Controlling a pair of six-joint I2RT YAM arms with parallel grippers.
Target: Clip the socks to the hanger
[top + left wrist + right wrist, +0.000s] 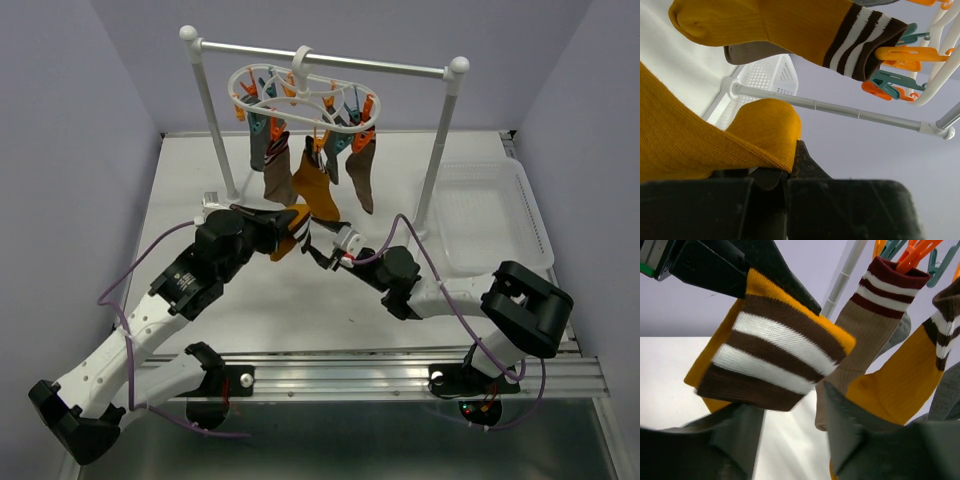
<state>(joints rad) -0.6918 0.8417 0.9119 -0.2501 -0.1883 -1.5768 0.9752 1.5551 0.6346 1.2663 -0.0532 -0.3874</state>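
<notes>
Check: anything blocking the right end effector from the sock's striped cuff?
Nothing visible. The striped cuff of the mustard sock hangs over the gap of the right end effector, jaws open; hung socks lie beyond.

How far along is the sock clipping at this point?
Done: several socks hang clipped on the white plastic oval hanger. In hand: the left end effector pinches a mustard sock with brown-and-white striped cuff; the open right end effector brackets that cuff. Left: clipping this sock up.
</notes>
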